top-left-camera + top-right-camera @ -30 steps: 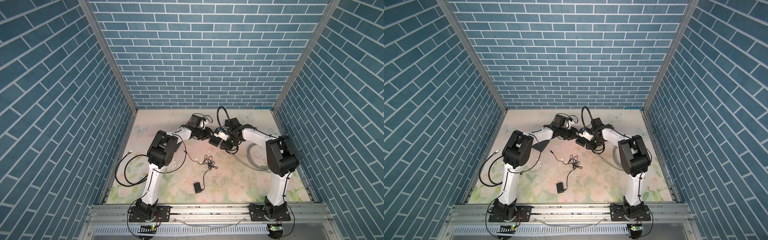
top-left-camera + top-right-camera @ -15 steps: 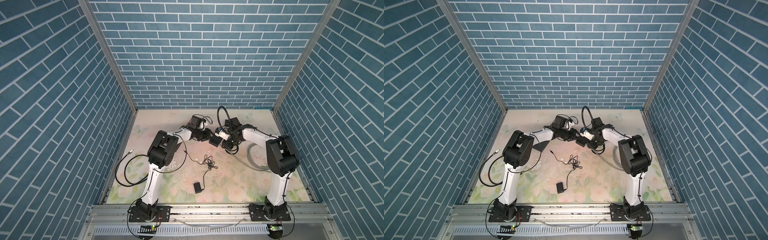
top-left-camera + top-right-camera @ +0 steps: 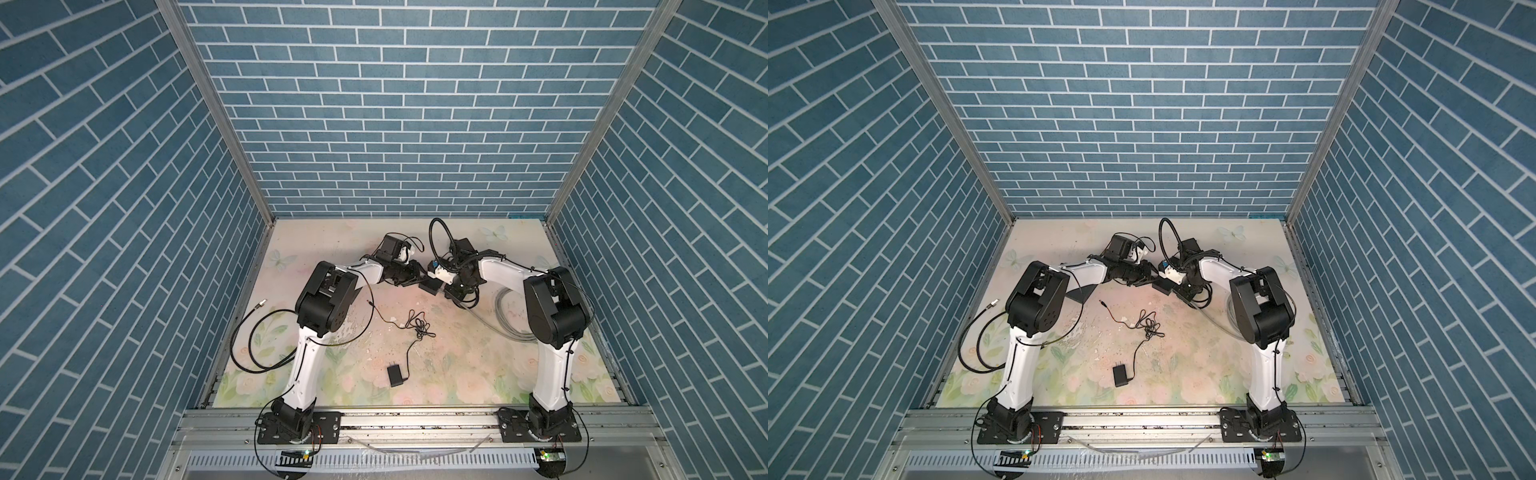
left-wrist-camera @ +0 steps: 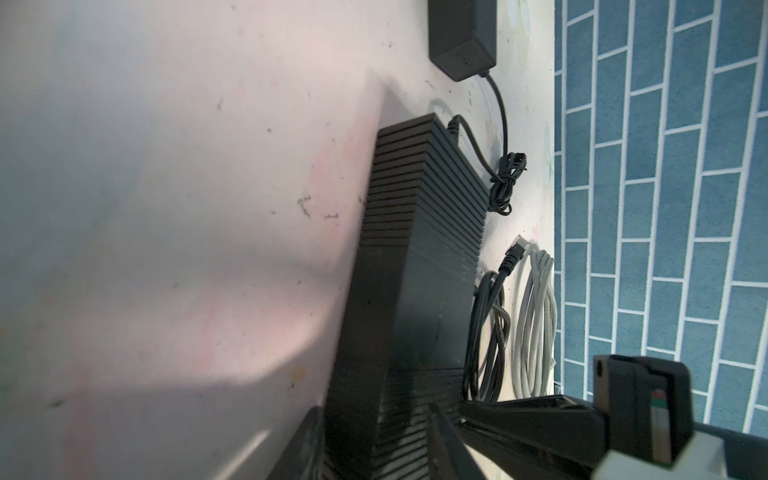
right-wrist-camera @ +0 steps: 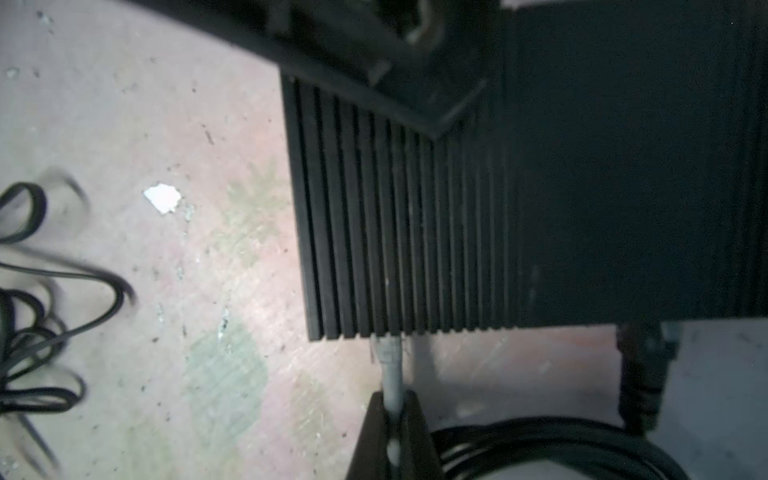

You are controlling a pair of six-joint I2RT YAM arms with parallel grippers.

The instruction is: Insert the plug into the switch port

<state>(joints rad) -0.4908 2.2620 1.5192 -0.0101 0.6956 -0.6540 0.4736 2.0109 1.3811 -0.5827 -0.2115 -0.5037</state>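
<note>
1. Hardly anything is shifting since the earlier top views: both arms are staying huddled over the switch [image 3: 430, 286] towards the back of the table.
2. Right gripper [image 5: 392, 401] is pinching the grey cable [image 5: 392, 376] tight, just behind the plug [image 5: 385, 347].
3. That plug is lying straight ahead of those jaws, its long axis pointing into the switch's near edge and touching it; whether it is seating, I cannot tell.
4. Left gripper [image 4: 372, 415] is still closing its fingers at the switch body, seemingly to brace it, so the push is looking like the right arm's job.

Black ribbed switch [image 5: 395, 228]; grey cable [image 5: 392, 374]; pastel floral table [image 3: 457, 365]; blue brick walls [image 3: 395, 104].
</note>
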